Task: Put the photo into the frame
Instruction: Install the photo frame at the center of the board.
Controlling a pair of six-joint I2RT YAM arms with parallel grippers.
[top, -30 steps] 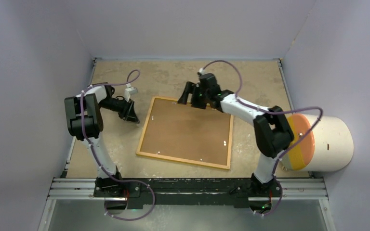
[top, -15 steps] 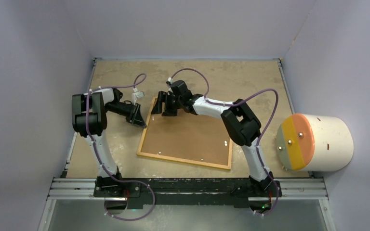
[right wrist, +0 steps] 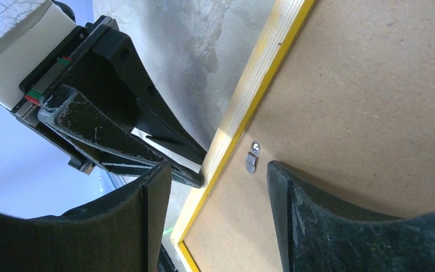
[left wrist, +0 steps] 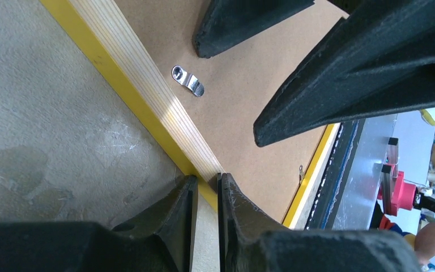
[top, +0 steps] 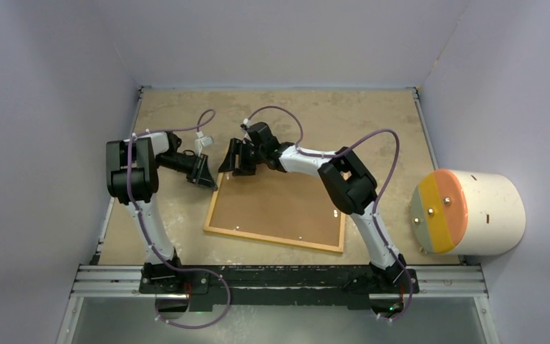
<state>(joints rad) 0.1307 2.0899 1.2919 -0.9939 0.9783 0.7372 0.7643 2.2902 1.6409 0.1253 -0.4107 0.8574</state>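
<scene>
Meanwhile, face-down frame [left wrist: 141, 85] looks stiff, light; take its wooden rim | right gripper [right wrist: 215, 167] gapes over frame corner | left gripper [left wrist: 207, 177] near-closed there, hold unclear

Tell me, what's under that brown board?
The backing board fills the frame and hides everything beneath. Only the frame's yellow edge shows; any photo there is hidden.

Left arm [top: 130, 172] with elbow raised and forearm angled right and down, left gripper [left wrist: 207, 178] tips low with fingers drawn almost together and only a slit between them, right arm [top: 344, 185] folded far across to the left, right gripper [right wrist: 215, 170] spread wide, near the left gripper
</scene>
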